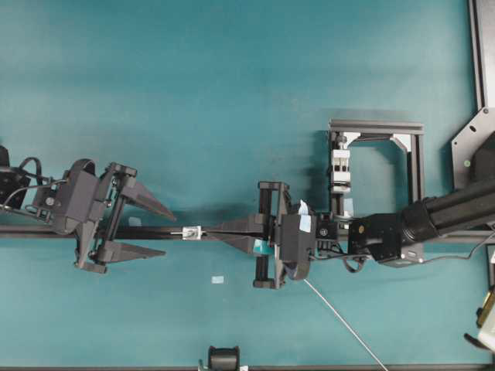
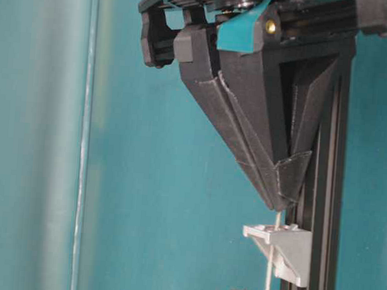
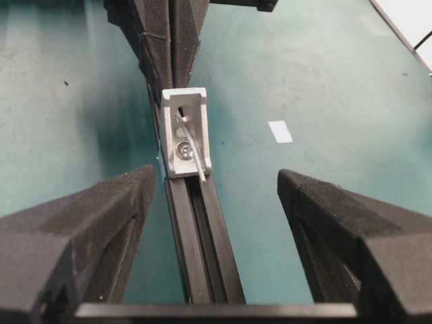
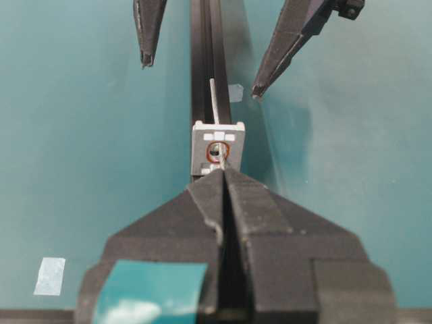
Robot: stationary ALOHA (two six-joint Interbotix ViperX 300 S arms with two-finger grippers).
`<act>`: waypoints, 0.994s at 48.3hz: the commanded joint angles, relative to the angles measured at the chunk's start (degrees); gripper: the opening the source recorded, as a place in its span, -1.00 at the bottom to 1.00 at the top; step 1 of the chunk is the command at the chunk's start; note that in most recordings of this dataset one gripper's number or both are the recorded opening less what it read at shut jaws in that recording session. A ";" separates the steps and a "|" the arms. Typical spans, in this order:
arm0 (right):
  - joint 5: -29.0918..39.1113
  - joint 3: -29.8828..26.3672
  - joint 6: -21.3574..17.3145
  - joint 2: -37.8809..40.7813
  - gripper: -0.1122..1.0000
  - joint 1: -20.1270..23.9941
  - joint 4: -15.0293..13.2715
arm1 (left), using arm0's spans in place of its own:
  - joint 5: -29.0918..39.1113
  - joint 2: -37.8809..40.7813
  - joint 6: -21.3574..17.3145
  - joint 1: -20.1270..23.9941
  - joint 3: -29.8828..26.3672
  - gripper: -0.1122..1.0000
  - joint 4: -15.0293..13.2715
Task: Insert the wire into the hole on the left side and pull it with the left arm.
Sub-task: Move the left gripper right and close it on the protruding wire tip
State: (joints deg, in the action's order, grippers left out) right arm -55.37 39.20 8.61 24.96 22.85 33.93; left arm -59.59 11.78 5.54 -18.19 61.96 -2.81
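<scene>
The thin silver wire (image 3: 192, 145) passes through the hole (image 4: 217, 152) in the tiny white-silver block (image 1: 191, 232). Its free end (image 4: 213, 101) pokes out on the left arm's side, just past the block (image 3: 185, 131). My right gripper (image 1: 210, 232), marked with teal tape, is shut on the wire, its tip (image 4: 223, 173) almost against the block (image 4: 218, 147). The rest of the wire (image 1: 344, 321) trails behind it to the lower right. My left gripper (image 1: 169, 233) is open, its plain black fingers (image 3: 101, 223) straddling the rail, their tips short of the wire's end. Nothing is between them.
The block sits on a long black rail (image 1: 139, 232) running left to right across the teal table. A black frame with a taller white clamp block (image 1: 341, 166) stands behind the right arm. Small pale tape pieces (image 1: 218, 279) lie on the table.
</scene>
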 commanded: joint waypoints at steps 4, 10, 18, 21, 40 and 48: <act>-0.26 -0.79 -0.09 -2.29 -0.78 -0.26 0.00 | 0.00 -0.62 -0.09 -0.26 -0.97 0.84 -0.09; -0.26 -0.88 -0.09 -2.29 -0.78 -0.35 0.00 | 1.23 -0.62 0.35 -0.26 -1.93 0.84 -0.26; -0.18 -0.88 -0.09 -2.29 -0.78 -0.26 0.00 | 5.89 -0.62 1.58 -0.18 -3.78 0.82 -0.35; -0.18 -0.88 -0.09 -2.29 -0.78 -0.26 0.00 | 7.56 -0.53 1.85 0.00 -4.39 0.77 -0.35; -0.09 -0.79 -0.09 -2.29 -0.78 -0.26 -0.09 | 8.09 -0.97 1.93 0.44 -4.66 0.21 -0.35; -0.09 -0.79 -0.09 -2.29 -0.78 -0.35 -0.09 | 8.17 -0.97 1.93 1.23 -5.10 -0.05 -0.35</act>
State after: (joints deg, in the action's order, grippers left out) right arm -55.28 39.20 8.61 24.96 22.85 33.93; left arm -51.24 11.78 7.56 -17.49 57.74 -3.08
